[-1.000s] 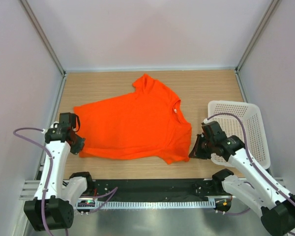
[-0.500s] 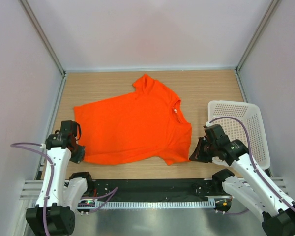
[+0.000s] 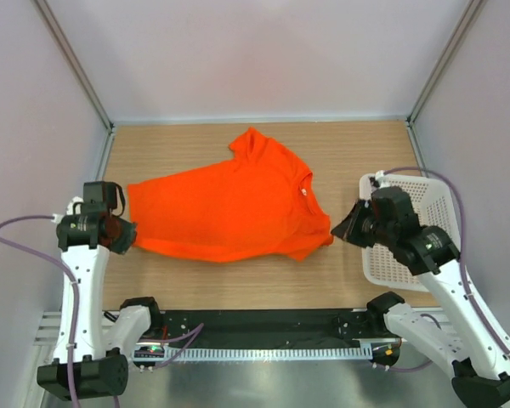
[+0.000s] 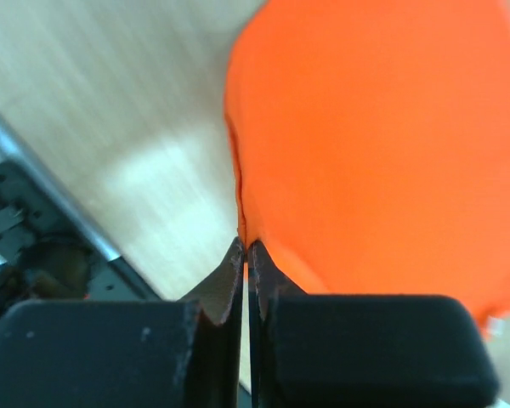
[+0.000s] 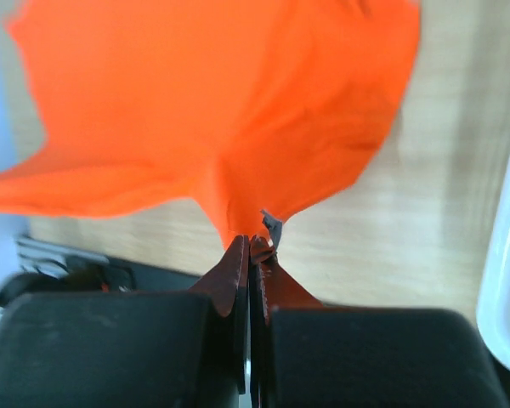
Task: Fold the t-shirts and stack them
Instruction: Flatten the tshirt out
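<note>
The plain orange-red t-shirt [image 3: 229,208] lies spread across the middle of the wooden table, its near edge lifted off the surface. My left gripper [image 3: 124,236] is shut on the shirt's near left corner, seen close up in the left wrist view [image 4: 245,244] with the fabric [image 4: 382,144] hanging from the jaws. My right gripper [image 3: 340,231] is shut on the shirt's near right corner, by the sleeve. In the right wrist view [image 5: 250,240] the fabric [image 5: 204,102] fans out from the closed jaws above the table.
A white lattice basket [image 3: 425,229] stands at the right, partly under my right arm; its rim shows in the right wrist view [image 5: 508,280]. The black rail [image 3: 255,327] runs along the table's near edge. Walls enclose the table on three sides.
Both grippers have risen and moved away from the near edge, lifting the shirt's near edge with them. The near hem now sits farther back on the table.
</note>
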{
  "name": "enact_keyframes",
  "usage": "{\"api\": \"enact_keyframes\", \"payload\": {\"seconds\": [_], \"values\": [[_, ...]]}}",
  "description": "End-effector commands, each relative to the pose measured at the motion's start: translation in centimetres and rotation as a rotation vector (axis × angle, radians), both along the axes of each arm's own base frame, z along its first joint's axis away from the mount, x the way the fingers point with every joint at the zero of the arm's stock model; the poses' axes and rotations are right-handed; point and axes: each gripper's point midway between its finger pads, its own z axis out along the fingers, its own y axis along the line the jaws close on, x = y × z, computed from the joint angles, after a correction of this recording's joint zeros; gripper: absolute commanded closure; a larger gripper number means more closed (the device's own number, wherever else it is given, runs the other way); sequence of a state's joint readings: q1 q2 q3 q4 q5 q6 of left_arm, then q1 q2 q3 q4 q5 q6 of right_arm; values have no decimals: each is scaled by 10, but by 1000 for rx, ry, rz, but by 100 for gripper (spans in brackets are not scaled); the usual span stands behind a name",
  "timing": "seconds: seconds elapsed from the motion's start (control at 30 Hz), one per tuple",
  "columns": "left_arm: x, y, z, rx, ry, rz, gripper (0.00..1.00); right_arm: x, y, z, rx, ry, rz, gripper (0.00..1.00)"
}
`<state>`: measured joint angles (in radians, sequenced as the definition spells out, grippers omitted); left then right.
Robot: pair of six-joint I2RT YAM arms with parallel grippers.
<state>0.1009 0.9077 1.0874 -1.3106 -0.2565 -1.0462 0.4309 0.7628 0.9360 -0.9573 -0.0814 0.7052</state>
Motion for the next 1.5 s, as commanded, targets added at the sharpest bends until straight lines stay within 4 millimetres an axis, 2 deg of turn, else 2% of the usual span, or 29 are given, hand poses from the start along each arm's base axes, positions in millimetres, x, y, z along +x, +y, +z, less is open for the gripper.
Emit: {"api": "enact_keyframes", "payload": {"seconds": [0.0, 0.03, 0.07, 0.1, 0.17, 0.2, 0.27, 0.3, 0.37, 0.4, 0.47, 0.5, 0.6, 0.63, 0.7, 0.83, 0.93, 1.03, 1.07, 1.13, 1.17, 1.2, 1.23, 1.27, 1.33, 1.37, 1.4, 1.43, 1.47], "values": [[24, 1, 63, 23, -162, -42, 100, 51, -4, 92, 7, -309, -77, 99], [28, 1, 75, 24, -190, -49, 100, 61, -1, 103, 11, -336, -81, 99], [39, -1, 105, 27, -274, -70, 100, 68, 1, 119, 20, -382, -84, 99], [43, -2, 118, 35, -310, -89, 100, 75, 2, 156, 52, -481, -91, 99], [51, -2, 148, 66, -399, -132, 100, 88, 3, 189, 58, -563, -104, 99], [52, -3, 173, 84, -473, -145, 100, 88, 0, 230, 86, -659, -115, 99], [51, -4, 198, 119, -543, -185, 100, 91, -5, 266, 76, -752, -130, 99], [49, -5, 224, 144, -618, -203, 100, 83, -9, 303, 110, -836, -135, 99], [43, -12, 252, 183, -700, -265, 100, 68, -15, 346, 122, -944, -123, 99], [32, -14, 278, 209, -781, -279, 100, 61, -17, 359, 132, -978, -117, 99], [17, -18, 307, 245, -872, -314, 100, 38, -23, 388, 150, -1067, -87, 99], [-3, -18, 335, 273, -965, -307, 100, 25, -27, 399, 158, -1108, -81, 99], [-38, -17, 373, 324, -1105, -298, 100, -17, -39, 430, 183, -1232, -42, 99], [-62, -15, 394, 351, -1192, -275, 100, -28, -43, 437, 193, -1265, -37, 99], [-97, -11, 421, 385, -1307, -235, 100, -55, -48, 457, 231, -1343, -11, 99], [-121, -12, 444, 397, -1424, -222, 100, -77, -51, 478, 293, -1413, -1, 99], [-102, -13, 433, 370, -1382, -224, 100, -61, -46, 478, 286, -1400, -14, 99], [-62, -17, 410, 311, -1310, -237, 100, -33, -41, 472, 282, -1380, -49, 99], [-34, -19, 392, 289, -1253, -251, 100, -9, -32, 456, 263, -1330, -50, 99], [-5, -19, 370, 264, -1178, -252, 100, 22, -28, 438, 236, -1281, -99, 99], [9, -19, 362, 256, -1151, -256, 100, 53, -18, 413, 199, -1221, -105, 99], [37, -17, 333, 245, -1059, -256, 100, 70, -15, 398, 159, -1192, -115, 99], [50, -16, 319, 244, -1021, -252, 100, 87, -12, 384, 119, -1170, -122, 99], [79, -11, 286, 248, -931, -245, 100, 121, -9, 348, 44, -1086, -157, 99], [107, -8, 252, 249, -838, -245, 100, 147, -6, 318, -51, -1047, -153, 99], [120, -7, 234, 243, -791, -243, 100, 164, -4, 291, -95, -995, -159, 99], [149, -12, 205, 218, -733, -276, 100, 179, 0, 272, -124, -959, -156, 99], [162, -15, 189, 202, -703, -296, 100, 189, 2, 263, -136, -956, -161, 99], [173, -19, 174, 184, -674, -313, 100, 201, 1, 238, -165, -913, -162, 99]]}}
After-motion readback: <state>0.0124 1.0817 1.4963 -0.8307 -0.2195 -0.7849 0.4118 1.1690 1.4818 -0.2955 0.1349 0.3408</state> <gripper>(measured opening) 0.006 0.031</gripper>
